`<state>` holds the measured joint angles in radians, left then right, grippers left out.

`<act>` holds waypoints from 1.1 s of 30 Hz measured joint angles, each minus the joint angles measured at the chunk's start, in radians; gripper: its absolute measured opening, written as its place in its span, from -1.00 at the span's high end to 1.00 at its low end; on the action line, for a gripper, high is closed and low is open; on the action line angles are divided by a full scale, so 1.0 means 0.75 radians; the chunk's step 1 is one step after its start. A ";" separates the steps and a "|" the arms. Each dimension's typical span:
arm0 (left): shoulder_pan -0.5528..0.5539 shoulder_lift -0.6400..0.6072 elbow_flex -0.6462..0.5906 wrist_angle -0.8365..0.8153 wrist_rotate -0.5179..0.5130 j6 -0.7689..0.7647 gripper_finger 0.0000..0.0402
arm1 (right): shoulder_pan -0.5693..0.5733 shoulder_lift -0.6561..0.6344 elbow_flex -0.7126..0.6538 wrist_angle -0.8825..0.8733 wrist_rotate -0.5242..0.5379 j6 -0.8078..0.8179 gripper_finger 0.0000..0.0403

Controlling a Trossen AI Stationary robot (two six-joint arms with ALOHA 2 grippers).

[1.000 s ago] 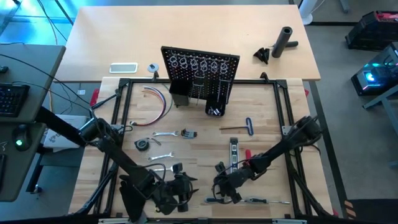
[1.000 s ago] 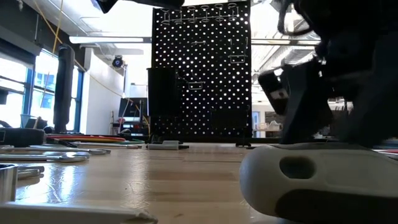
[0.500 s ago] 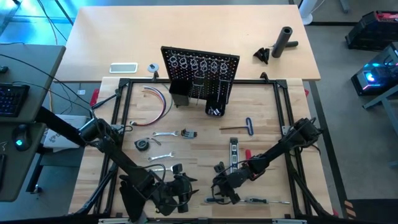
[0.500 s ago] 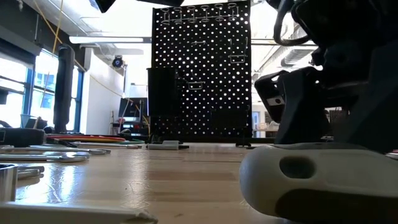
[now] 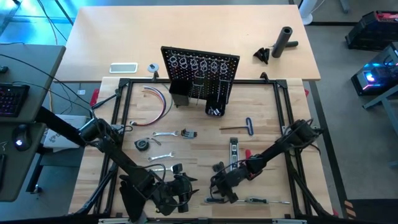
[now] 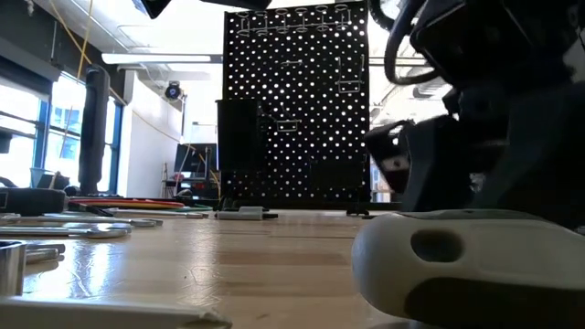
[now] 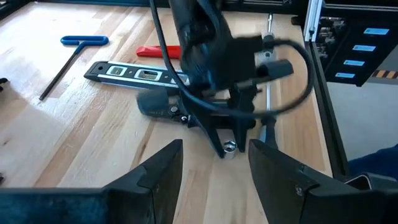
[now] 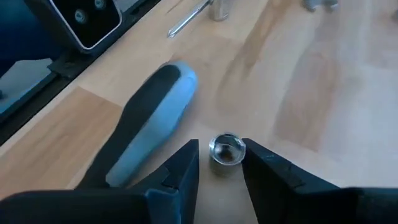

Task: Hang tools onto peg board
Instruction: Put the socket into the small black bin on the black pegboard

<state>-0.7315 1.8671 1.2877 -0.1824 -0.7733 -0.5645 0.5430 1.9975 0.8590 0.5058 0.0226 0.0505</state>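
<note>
The black peg board [image 5: 200, 74] stands upright at the table's far side. Tools lie flat on the wood: a black-silver level [image 5: 234, 152], a blue T-handle key [image 5: 247, 126], a red-handled tool [image 7: 158, 51], wrenches [image 5: 163, 134], a round tape measure [image 5: 142, 144] and a grey-handled screwdriver [image 8: 149, 118]. A small silver socket [image 8: 226, 149] stands near the front edge, and my right gripper [image 8: 221, 158] is low over it, one finger on each side. Beside it to the left, my left gripper [image 7: 211, 165] is open with nothing between its fingers. My right gripper has its fingers on either side of the socket's round wall [image 8: 239, 152], slanting down from the table's far right. The socket stands upright on the table. One finger [image 8: 252, 155] lies right against the wall. Whether both fingers touch it, I cannot tell.
Just beside the socket lies the screwdriver handle [image 6: 466, 265]. A black frame rail [image 5: 199, 82] rings the work area. Coloured wires [image 5: 158, 99] lie at the far left. A black cylinder [image 5: 285, 40] stands on the far table.
My right gripper has sunk slightly toward the table and the socket.
</note>
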 joint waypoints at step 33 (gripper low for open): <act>0.022 0.118 0.002 0.194 0.004 0.018 0.12 | 0.042 -0.213 0.152 -0.385 0.171 -0.183 0.74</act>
<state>-0.7149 1.9553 1.2888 -0.0366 -0.7700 -0.5513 0.5746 1.8376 0.9730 0.2167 0.1512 -0.0868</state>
